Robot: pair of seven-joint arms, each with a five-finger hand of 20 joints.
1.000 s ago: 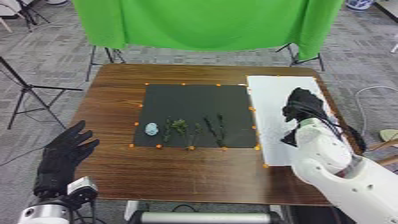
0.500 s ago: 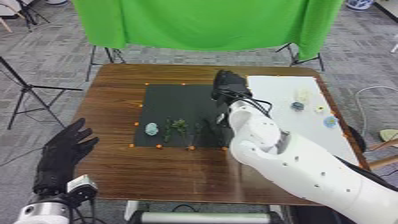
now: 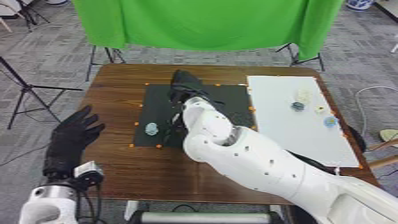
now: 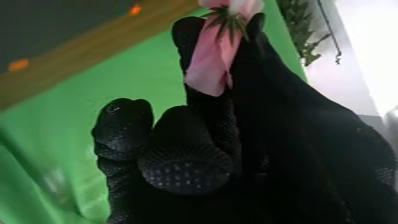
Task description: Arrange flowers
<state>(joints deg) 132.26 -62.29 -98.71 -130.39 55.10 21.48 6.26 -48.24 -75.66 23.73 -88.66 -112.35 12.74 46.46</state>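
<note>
Over black mat (image 3: 160, 102) on bench (image 3: 178, 175), right hand (image 3: 186, 85) clamped on pink flower (image 4: 210, 65), pinched at fingertips. Left of bench, left hand (image 3: 69, 137), fingers apart. Pale blue bloom (image 3: 151, 129) on mat; grey-blue bloom (image 3: 298, 106), light blue bloom (image 3: 330, 122) on white sheet (image 3: 284, 132).

The right hand (image 3: 185, 82) is carried from above the white sheet (image 3: 289, 135), across the black mat (image 3: 231, 102), to its far edge, left of the middle. The small flowers (image 3: 298, 106) on the sheet are thereby uncovered, and the green stems (image 3: 167, 134) are mostly hidden. The left hand (image 3: 69, 140) is shifted slightly forward beside the counter (image 3: 142, 172).
</note>
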